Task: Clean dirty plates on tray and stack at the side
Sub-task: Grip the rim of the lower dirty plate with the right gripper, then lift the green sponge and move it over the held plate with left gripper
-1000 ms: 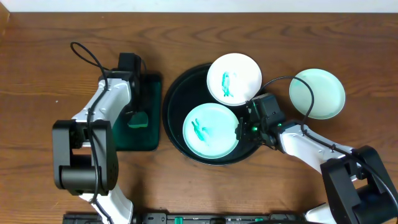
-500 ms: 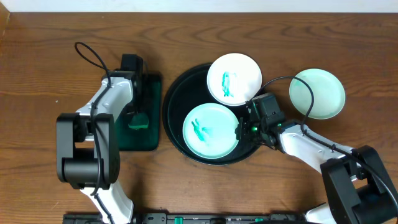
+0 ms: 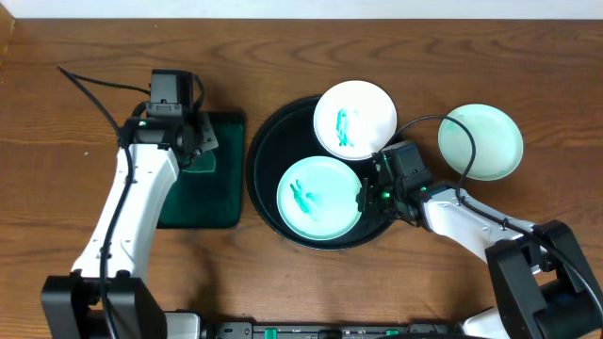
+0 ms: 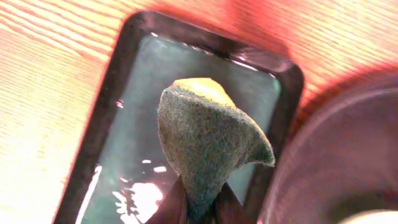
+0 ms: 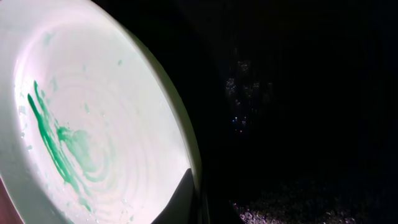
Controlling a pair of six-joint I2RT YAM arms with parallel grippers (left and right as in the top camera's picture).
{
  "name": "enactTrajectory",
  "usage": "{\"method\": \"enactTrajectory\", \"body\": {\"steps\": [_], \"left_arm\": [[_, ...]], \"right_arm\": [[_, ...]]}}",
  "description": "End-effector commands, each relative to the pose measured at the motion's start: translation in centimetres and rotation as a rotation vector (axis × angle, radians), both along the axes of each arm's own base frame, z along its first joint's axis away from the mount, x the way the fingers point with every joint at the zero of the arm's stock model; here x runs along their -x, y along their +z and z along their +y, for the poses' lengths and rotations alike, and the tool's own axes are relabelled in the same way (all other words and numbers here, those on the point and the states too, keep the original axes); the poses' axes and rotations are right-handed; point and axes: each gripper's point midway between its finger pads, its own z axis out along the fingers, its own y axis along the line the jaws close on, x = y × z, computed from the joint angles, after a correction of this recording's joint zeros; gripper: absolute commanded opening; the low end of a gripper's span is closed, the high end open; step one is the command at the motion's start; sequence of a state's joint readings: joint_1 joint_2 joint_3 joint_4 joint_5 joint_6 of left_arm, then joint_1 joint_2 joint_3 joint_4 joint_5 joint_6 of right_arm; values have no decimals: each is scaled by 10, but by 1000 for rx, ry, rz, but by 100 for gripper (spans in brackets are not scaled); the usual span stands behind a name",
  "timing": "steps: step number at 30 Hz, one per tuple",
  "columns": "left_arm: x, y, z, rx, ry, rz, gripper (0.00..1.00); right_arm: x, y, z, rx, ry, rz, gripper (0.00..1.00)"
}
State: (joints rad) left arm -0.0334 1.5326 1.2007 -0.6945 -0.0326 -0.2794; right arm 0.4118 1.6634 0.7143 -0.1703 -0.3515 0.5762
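Note:
Two white plates lie in the round black tray (image 3: 261, 160). The front plate (image 3: 318, 196) and the back plate (image 3: 354, 118) both have teal smears. A third plate (image 3: 480, 141), with no smear visible, sits on the wood table at the right. My right gripper (image 3: 366, 196) is shut on the front plate's right rim, which also shows in the right wrist view (image 5: 93, 124), with one finger (image 5: 183, 198) lying on the rim. My left gripper (image 3: 191, 141) is shut on a grey-green sponge (image 4: 205, 140) and holds it above the green tray (image 4: 134, 112).
The rectangular dark-green tray (image 3: 203, 200) lies left of the black tray, wet and shiny inside. The black tray's rim (image 4: 336, 162) shows at the right of the left wrist view. Cables run from both arms across the table.
My left gripper has lifted the sponge off the green tray and the left arm has swung outward and back. The right gripper and the plates have not moved.

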Motion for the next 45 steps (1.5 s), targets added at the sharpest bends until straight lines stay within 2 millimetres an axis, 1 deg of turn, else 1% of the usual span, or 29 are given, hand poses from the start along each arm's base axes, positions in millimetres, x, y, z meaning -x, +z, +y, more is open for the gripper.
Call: {"method": "enactTrajectory", "body": {"steps": [1,5,8,10,13,15,16,19,21,23,25,30,34,36,39,45], "left_arm": [[3,-1,-38,202,-108,16,7],[4,12,-84,433,-213,-1,7],[7,17,-108,503,-249,7,7],[11,17,-121,506,-279,16,7],[17,12,-148,513,-334,44,7],[22,0,-168,505,-375,82,7],[24,-7,-172,490,-373,102,7],[28,-38,-180,404,-362,171,7],[30,-59,-180,346,-345,216,7],[34,-82,-176,279,-328,267,7],[36,-99,-169,225,-310,307,7],[44,-132,-149,114,-271,397,7],[50,-150,-147,98,-265,446,7],[55,-156,-152,114,-271,471,7],[64,-160,-167,150,-304,500,7],[88,-157,-213,212,-415,525,7]], "right_arm": [[21,-19,6,11,46,77,1],[21,-19,6,9,47,74,1],[20,-19,6,8,46,70,1],[19,-18,7,7,46,67,1],[18,-18,7,5,46,63,1],[18,-19,6,10,33,67,1],[18,-19,6,11,33,66,1],[17,-20,3,27,28,63,1],[16,-22,-1,52,27,54,1],[16,-24,-6,84,21,50,1],[15,-25,-9,104,30,39,1],[12,-26,-12,121,22,28,1],[12,-26,-12,121,22,28,1],[12,-26,-12,121,22,28,1],[12,-26,-12,121,22,27,1],[12,-26,-13,128,19,25,1]]}}
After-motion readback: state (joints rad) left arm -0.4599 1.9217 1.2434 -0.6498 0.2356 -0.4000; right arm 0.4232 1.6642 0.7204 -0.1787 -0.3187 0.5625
